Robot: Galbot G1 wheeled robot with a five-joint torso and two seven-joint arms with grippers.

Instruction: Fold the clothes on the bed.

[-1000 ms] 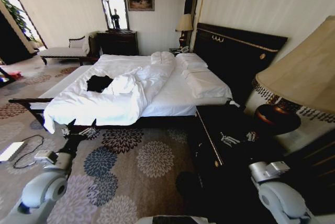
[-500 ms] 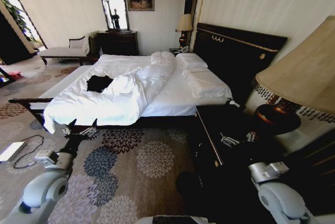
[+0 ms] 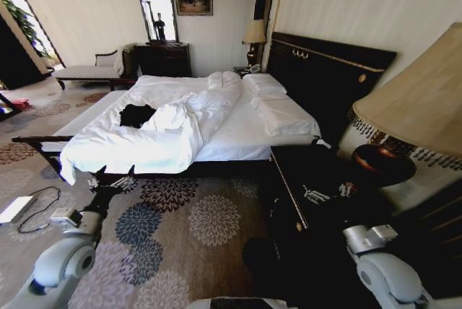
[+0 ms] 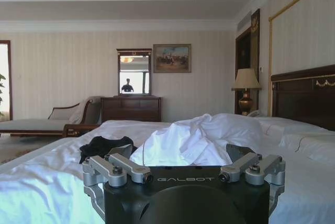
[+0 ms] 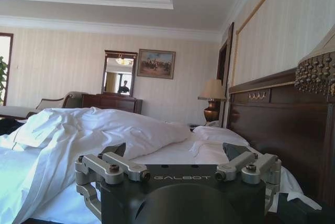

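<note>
Clothes [image 3: 136, 115]: I see one black crumpled lump on the bed [image 3: 238, 132], on the side far from the headboard [image 3: 328, 71], partly tucked behind the bunched white duvet [image 3: 155, 139]. Can't make out any lettering, sleeves or collar, so I can't tell which way the shirt points; the dark patch looks a bit wider than deep, roughly across the mattress, but that's approx. From left wrist cam the same black heap [image 4: 104, 146] sits low on the sheet, near edge cut by the gripper body, w/ duvet folds just beside it.

Left gripper [image 3: 110, 181] is held out low over the carpet [image 3: 188, 237], just short of the bed's near edge, not touching fabric. In its wrist cam the left gripper [image 4: 184, 157] fingers are spread wide apart, nothing btwn them.

Right gripper [image 3: 328, 192] is over the dark nightstand [image 3: 303, 172] beside the bed, hard to read against the dark wood in head cam. Its wrist cam shows the right gripper [image 5: 178, 153] fingers also spread wide, empty.

A lampshade [image 3: 419, 99] blocks the head view's right side.
</note>
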